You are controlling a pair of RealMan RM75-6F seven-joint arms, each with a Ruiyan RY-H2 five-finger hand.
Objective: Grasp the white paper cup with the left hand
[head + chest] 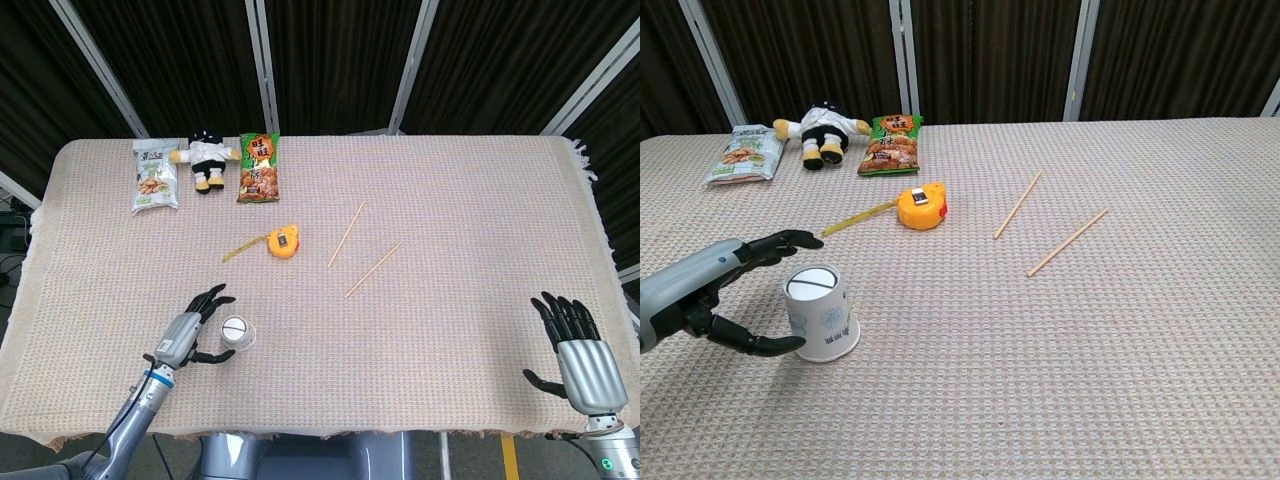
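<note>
- The cup [820, 313] is being shown standing upside down near the front left of the bench [450, 200], wide rim down on the cloth.
- The left hand [710, 292] is being held beside the cup, fingers [790, 240] spread and gripping nothing; the thumb tip looks to be close by the cup's lower side.
- The right hand [580, 355] is being held open at the front right edge, well apart.

I can't read much from here. The green snack bag [258, 167] carries large red-and-yellow characters near its top, too small for me to make out. The pale snack packet [154, 176] has dark print at its top, illegible. The white paper cup [820, 313] bears faint blue markings I cannot read.
</note>
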